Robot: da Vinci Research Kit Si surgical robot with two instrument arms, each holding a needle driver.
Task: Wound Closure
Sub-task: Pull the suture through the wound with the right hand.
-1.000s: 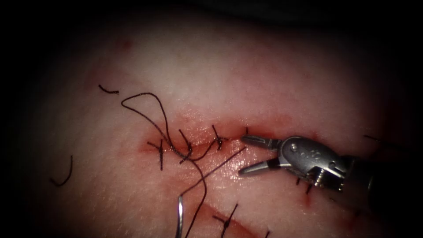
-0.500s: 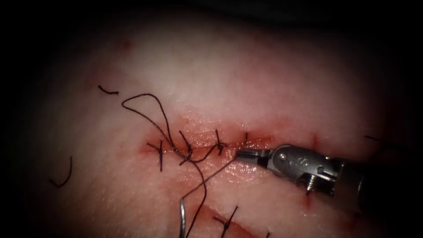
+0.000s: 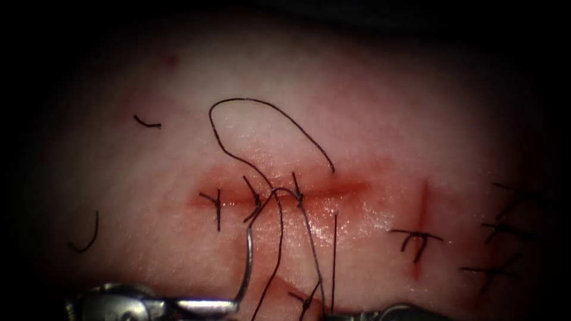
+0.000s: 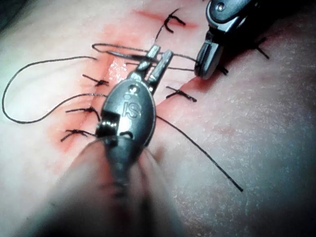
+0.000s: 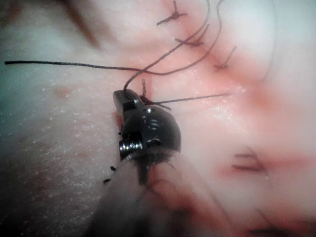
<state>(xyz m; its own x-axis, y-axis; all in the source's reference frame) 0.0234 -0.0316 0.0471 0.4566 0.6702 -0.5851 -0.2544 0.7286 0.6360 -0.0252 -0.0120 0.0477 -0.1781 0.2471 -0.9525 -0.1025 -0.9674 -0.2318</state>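
The cut [image 3: 333,189] runs across the tissue [image 3: 357,119], with several dark stitches [image 3: 217,208] over its left part. My left tool [image 3: 229,307] is at the lower edge, left of the cut's middle. Its jaws are shut on one end of the curved needle [image 3: 248,261], which stands up clear of the tissue. Thread [image 3: 262,106] loops above the cut and comes down to my right tool [image 3: 363,315], whose jaws are shut on it. The left tool [image 4: 159,58] and right tool [image 4: 206,61] lie apart. The right tool [image 5: 122,96] grips thread [image 5: 59,64] at its tip.
More knotted stitches sit to the right [image 3: 417,239] and far right [image 3: 499,229], along with a short red line [image 3: 424,202]. Cut ends of thread lie on the left [image 3: 146,123] and lower left [image 3: 87,235]. Red fluid stains the cut's edges [image 3: 262,178].
The right tool's jaws shut on the thread at the cut's right end and drew back to the lower edge, pulling it. The loop swung up and right. The left tool rose into view with the needle.
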